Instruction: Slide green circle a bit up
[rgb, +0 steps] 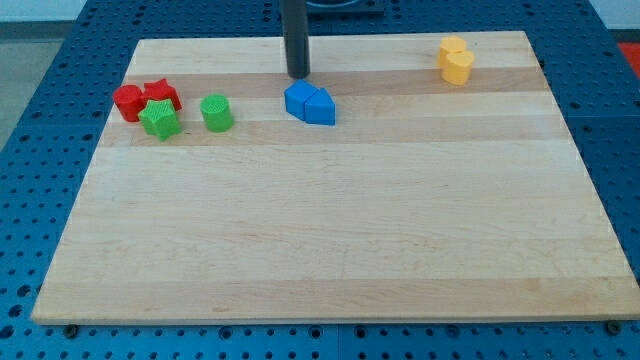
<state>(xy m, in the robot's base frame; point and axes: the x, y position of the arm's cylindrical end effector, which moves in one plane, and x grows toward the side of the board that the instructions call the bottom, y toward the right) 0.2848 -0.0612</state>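
Observation:
The green circle (216, 113) is a short green cylinder on the wooden board (330, 230), in the upper left part. My tip (298, 76) stands near the view's top centre, to the right of and above the green circle, well apart from it. It is just above two blue blocks (310, 104) that touch each other. A green star (160, 120) lies to the left of the green circle.
A red circle (128, 102) and a red star (161, 95) sit next to the green star at the far left. Two yellow blocks (455, 59) sit together at the top right. Blue pegboard (40, 90) surrounds the board.

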